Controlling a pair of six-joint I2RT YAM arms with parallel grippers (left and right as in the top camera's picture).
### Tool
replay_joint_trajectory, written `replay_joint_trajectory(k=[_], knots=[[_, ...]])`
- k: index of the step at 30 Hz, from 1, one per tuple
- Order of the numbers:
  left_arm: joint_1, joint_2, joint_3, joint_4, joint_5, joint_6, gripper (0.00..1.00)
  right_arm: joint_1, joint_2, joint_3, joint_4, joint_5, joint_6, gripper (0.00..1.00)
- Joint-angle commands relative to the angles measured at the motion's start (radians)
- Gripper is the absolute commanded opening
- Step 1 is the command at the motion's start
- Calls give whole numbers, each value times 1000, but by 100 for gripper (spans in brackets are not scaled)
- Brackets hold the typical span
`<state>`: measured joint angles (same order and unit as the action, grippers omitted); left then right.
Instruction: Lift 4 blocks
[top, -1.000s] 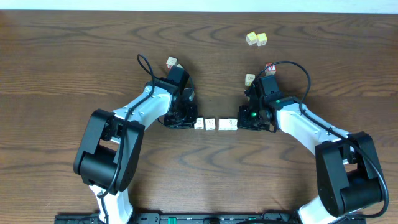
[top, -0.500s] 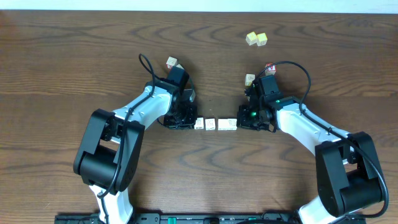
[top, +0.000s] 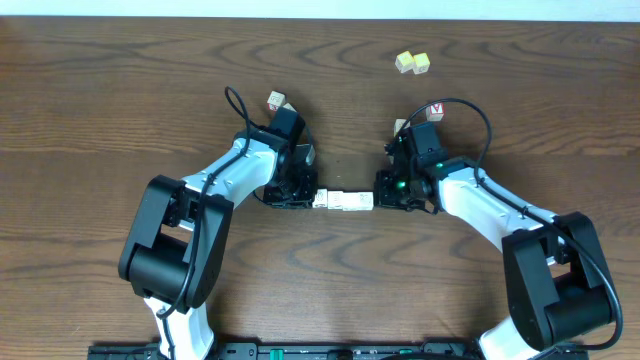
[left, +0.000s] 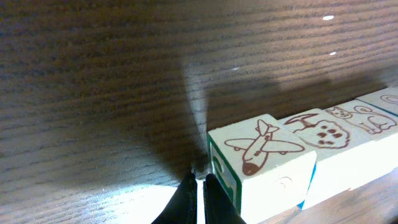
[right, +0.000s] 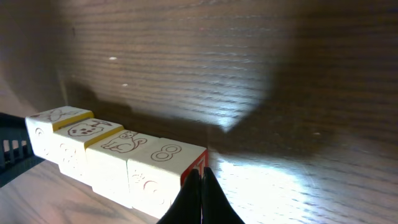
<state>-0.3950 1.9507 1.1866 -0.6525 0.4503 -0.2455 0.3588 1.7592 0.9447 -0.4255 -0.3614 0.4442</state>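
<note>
Squeezing the row of blocks (top: 343, 201) endwise: left fingers (left: 180, 208) and right fingers (right: 186, 208), each pair closed together, press its ends. Next, probably lift both evenly, holding inward pressure.

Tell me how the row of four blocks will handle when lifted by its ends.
The row is four separate rigid cubes butted together, so it would probably buckle if the squeeze eases. They look like light wood; weight should matter little. The narrow right fingers may slip off its end.
</note>
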Motion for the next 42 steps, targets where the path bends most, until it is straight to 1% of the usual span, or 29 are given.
replay_joint_trajectory(k=[1, 4, 8, 16, 18, 19, 21, 23, 25, 27, 29, 31, 39, 42], knots=[[-6, 10, -5, -12, 14, 17, 7, 20, 5, -5, 7, -9, 12, 1], [-6, 10, -5, -19, 13, 18, 7, 21, 5, -5, 11, -10, 12, 1], [-1, 10, -5, -33, 8, 51, 7, 21, 5, -5, 11, -10, 12, 1], [28, 9, 3, -63, 9, 51, 7, 21, 5, -5, 18, -8, 11, 1], [31, 9, 14, -77, 8, 51, 7, 21, 5, -5, 11, 18, 11, 1], [36, 8, 31, -101, -3, 55, 7, 20, 5, -3, -5, 56, 11, 1], [45, -8, 65, -155, -85, 55, 7, 18, 5, 1, -43, 133, 10, 1], [48, -42, 87, -189, -159, 54, 7, 12, 5, 1, -50, 136, 3, 1], [48, -86, 98, -196, -175, 52, 7, 7, 5, 1, -51, 136, 3, 1], [42, -139, 100, -180, -174, 16, 7, 6, 5, 1, -50, 136, 4, 1], [18, -195, 100, -124, -174, -79, 7, 6, 5, 1, -46, 136, 5, 1], [-14, -202, 100, -68, -174, -158, 7, 6, 5, 1, -41, 137, 4, 1], [-154, -95, 89, 138, -175, -179, 7, 7, 5, 1, -37, 163, 12, 1], [-179, -56, 89, 158, -183, -180, 7, 7, 5, 1, -39, 163, 12, 1]])
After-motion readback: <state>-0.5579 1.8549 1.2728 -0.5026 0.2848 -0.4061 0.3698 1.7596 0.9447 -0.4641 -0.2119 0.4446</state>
